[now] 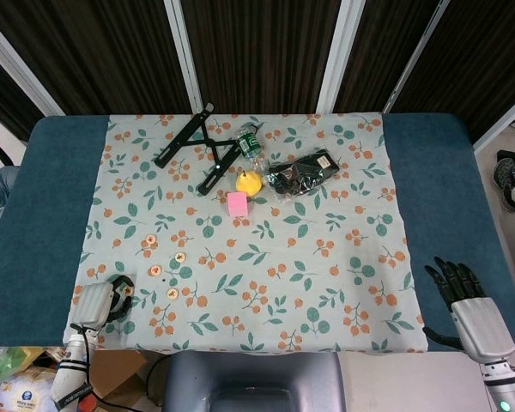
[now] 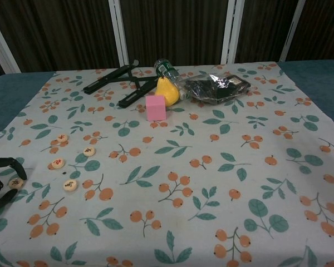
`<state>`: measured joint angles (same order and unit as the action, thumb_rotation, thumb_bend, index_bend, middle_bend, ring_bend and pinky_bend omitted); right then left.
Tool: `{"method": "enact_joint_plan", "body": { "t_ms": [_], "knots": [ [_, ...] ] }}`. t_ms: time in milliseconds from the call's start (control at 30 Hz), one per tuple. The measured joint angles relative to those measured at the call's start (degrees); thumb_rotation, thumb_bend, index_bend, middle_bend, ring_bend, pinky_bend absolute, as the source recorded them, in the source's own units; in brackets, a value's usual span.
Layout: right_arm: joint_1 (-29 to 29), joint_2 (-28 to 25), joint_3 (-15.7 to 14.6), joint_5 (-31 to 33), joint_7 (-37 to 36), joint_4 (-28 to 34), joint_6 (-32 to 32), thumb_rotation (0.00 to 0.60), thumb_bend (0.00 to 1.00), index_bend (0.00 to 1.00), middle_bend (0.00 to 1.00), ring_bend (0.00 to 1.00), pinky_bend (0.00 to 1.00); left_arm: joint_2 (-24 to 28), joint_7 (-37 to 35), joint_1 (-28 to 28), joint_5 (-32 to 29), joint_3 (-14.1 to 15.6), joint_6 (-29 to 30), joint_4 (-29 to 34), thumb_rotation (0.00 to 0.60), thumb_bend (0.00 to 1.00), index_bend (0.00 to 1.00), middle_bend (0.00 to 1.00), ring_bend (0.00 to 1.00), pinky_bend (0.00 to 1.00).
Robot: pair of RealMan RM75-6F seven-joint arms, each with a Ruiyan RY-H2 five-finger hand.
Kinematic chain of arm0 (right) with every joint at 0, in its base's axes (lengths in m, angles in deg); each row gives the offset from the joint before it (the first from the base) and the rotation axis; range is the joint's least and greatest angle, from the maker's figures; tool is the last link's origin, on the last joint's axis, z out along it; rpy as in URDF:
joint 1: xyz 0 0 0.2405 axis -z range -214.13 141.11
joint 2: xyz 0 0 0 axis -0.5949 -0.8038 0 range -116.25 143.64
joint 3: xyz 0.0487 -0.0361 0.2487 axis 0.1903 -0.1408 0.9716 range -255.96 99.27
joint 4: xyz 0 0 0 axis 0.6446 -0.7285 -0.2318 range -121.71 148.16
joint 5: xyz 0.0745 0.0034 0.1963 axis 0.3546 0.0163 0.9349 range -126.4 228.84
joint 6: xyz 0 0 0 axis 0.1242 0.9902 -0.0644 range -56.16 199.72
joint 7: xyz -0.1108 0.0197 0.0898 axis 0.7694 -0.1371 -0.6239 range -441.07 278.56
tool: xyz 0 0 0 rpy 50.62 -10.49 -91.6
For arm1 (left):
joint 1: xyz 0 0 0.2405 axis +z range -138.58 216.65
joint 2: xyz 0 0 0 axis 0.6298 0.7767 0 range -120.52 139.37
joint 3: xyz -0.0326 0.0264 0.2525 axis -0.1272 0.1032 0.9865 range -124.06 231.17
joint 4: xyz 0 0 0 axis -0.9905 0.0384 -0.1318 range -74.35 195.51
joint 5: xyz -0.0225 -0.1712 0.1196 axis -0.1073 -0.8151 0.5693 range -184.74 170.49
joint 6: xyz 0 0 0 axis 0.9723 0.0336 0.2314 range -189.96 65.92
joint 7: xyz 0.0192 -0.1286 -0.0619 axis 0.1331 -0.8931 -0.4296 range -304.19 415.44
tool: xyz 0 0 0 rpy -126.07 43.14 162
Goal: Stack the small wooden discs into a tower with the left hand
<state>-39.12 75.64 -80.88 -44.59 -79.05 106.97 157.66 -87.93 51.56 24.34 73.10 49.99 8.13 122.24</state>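
Head view: fingers (image 1: 113,283) of the left hand (image 1: 99,302) curled around one small wooden disc (image 1: 128,290) at the near left cloth edge; right hand (image 1: 466,302) lay spread, empty, near right. Chest view: that disc (image 2: 15,182) sat between the curled fingers; four others (image 2: 70,185) lay loose, unstacked, just right.

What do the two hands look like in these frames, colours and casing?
Both match: the left hand and right hand have black fingers on a silver-grey boxy palm casing. A silver wrist segment sits below each; the right wrist shows a small lit indicator near the frame edge.
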Motion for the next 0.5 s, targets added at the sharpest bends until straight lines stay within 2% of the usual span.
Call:
{"method": "enact_joint_plan", "body": {
  "t_ms": [500],
  "knots": [
    [-0.1,0.1,0.0,0.1,0.2,0.0,-0.2,0.600,0.20,0.00,0.00,0.00,0.00,0.2,-0.2,-0.3,-0.4,-0.6,0.4,0.1,0.600,0.42,0.49,1.00,1.00,1.00]
  ]
}}
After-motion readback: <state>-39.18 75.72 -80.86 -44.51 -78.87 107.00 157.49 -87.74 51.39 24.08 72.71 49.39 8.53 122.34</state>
